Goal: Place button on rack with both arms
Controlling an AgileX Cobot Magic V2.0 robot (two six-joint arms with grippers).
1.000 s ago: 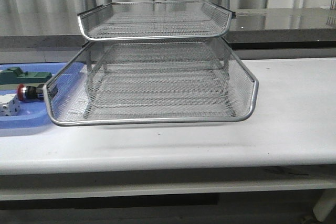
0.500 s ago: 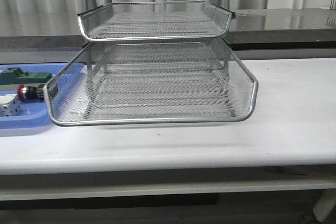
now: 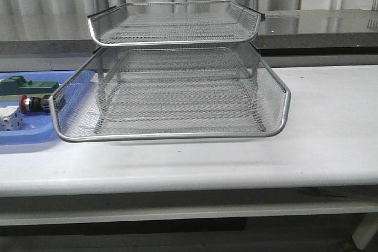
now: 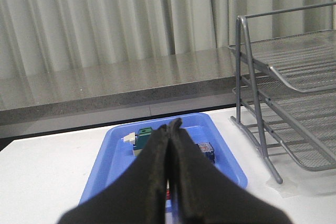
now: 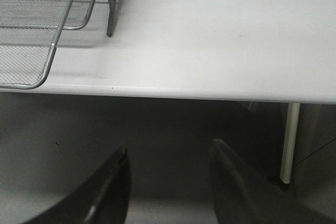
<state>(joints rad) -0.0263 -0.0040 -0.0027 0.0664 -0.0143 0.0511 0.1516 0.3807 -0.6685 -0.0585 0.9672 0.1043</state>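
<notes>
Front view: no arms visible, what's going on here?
Nothing is being handled. The button lies in the blue tray, left of the rack, whose lower mesh tray is pulled forward. The left gripper is shut and empty, pointing at the blue tray. The right gripper is open, off the table's front edge, near the rack's corner. The pick has not started.

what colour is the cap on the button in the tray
Red; the button shows best in the front view, lying in the blue tray.
</notes>
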